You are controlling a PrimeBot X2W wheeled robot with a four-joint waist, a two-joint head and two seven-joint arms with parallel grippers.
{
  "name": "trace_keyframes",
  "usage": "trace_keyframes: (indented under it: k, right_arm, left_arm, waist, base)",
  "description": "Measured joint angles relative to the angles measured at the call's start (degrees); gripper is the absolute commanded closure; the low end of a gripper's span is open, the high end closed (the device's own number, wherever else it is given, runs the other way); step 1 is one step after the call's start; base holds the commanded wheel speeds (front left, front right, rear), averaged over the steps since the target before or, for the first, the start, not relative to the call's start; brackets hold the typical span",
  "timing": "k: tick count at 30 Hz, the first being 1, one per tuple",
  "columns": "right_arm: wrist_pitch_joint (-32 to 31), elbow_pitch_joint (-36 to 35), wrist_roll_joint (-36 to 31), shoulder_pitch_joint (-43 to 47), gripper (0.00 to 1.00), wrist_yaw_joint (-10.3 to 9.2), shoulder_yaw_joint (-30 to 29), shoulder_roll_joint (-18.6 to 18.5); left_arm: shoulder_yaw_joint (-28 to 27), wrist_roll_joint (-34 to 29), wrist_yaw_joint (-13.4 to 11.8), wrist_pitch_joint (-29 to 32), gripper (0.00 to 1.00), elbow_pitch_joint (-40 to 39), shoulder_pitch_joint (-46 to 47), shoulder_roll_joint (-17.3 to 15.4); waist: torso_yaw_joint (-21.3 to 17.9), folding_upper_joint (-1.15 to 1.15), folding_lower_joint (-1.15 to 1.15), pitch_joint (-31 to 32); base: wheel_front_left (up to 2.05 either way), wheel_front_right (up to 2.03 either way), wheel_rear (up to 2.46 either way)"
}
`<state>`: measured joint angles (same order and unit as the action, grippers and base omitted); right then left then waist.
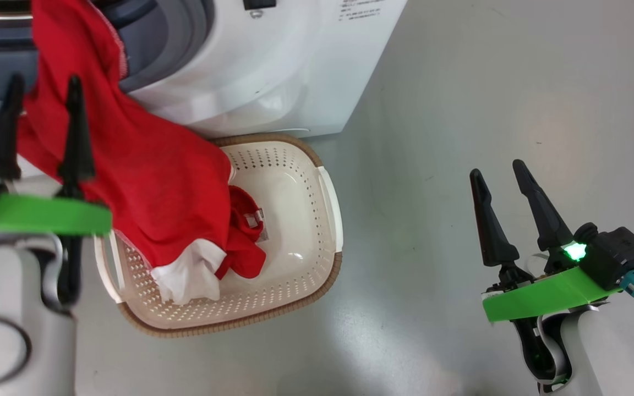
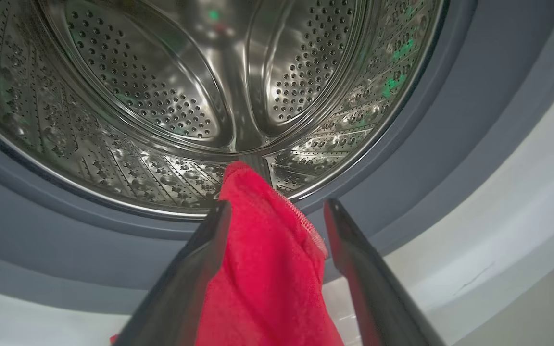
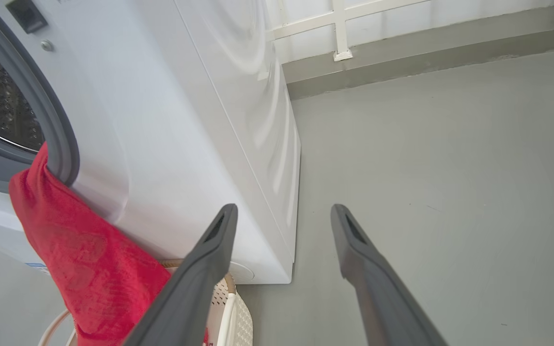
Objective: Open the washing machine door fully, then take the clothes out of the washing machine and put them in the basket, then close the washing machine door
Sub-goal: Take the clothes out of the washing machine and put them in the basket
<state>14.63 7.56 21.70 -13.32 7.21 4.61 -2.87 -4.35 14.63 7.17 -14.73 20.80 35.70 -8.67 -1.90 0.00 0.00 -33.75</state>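
Clothes (image 1: 152,181) lay on the left: one long red garment draped from the drum (image 2: 185,96) lip, down the washer (image 1: 273,71) front and into the basket (image 1: 328,209). Its white-panelled end rested inside, beside a smaller red heap. Its long axis ran from upper left at the drum to lower right in the basket. The left jaws stood wide open astride the upper part of that garment, their fingers (image 2: 193,269) flanking the cloth and clamping nothing; the cloth ran straight away from them to the drum lip. Further right, the right jaws gaped equally wide and empty over bare floor (image 1: 487,82), well apart from the basket. The left arm was plainly the nearer, so the coming move probably fell to it: closing across the garment's width and drawing the caught top end off the lip toward the basket.
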Motion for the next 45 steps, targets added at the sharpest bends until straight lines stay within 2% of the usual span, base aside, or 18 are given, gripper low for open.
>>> trace_keyframes:
  k: [3,15,29,35,36,37,38,40,41,45]
  right_arm:
    - [0.00,-0.04,0.07,-0.33,0.00,0.00,0.20,0.01]
    - [0.00,-0.33,2.15,-1.21,0.00,0.00,1.82,0.01]
    - [0.01,-0.98,3.23,-1.42,0.00,0.00,3.59,0.04]
    - [0.00,-1.19,3.52,-1.60,0.00,0.00,3.86,0.04]
    - [0.00,-1.19,3.53,-1.60,0.00,0.00,3.86,0.04]
    - [0.00,-1.20,3.59,-1.60,0.00,0.00,3.86,0.04]
    - [0.00,-1.21,3.59,-1.60,0.00,0.00,3.86,0.04]
    - [0.01,-1.23,3.59,-1.60,0.00,0.00,3.86,0.04]
    - [0.00,-1.23,3.59,-1.60,0.00,0.00,3.86,0.04]
    - [0.00,-1.23,3.59,-1.60,0.00,0.00,3.86,0.04]
  left_arm:
    - [0.15,0.79,0.00,-0.01,0.00,4.41,4.54,-0.48]
    - [1.10,1.09,0.00,0.00,0.00,22.26,16.33,-5.73]
    - [2.82,2.78,-0.01,0.00,0.00,33.76,24.54,-9.10]
    - [3.81,3.19,-0.01,0.00,0.00,36.05,27.14,-9.98]
    - [3.98,3.20,-0.01,0.00,0.36,36.26,27.33,-10.04]
    - [4.13,3.26,-0.01,0.00,0.56,36.53,27.54,-10.10]
    - [4.36,3.46,-0.01,0.00,0.56,36.74,27.67,-10.14]
    - [4.83,3.66,-0.01,0.00,0.89,37.10,27.67,-10.15]
    - [5.03,3.82,-0.01,0.00,1.00,37.26,27.67,-10.15]
    - [5.56,4.52,-0.03,0.00,1.00,37.50,27.63,-10.12]
  waist:
    - [-0.46,0.00,0.00,-0.47]
    - [-4.21,0.00,0.00,-2.00]
    - [-7.90,0.00,0.00,-3.30]
    - [-8.72,0.00,0.00,-3.80]
    - [-8.82,0.00,0.00,-3.83]
    - [-8.91,0.00,0.00,-3.83]
    - [-8.96,0.00,0.00,-3.79]
    - [-8.98,0.00,0.00,-3.68]
    - [-8.94,0.00,0.00,-3.62]
    - [-8.75,0.00,0.00,-3.41]
  base:
    - [0.00,0.00,0.00]
    - [0.00,0.00,0.00]
    - [0.00,0.00,0.00]
    - [0.00,0.00,0.00]
    - [0.00,0.00,0.00]
    - [0.00,0.00,0.00]
    - [0.00,0.00,0.00]
    - [0.00,0.00,0.00]
    - [0.00,0.00,0.00]
    - [0.00,0.00,0.00]
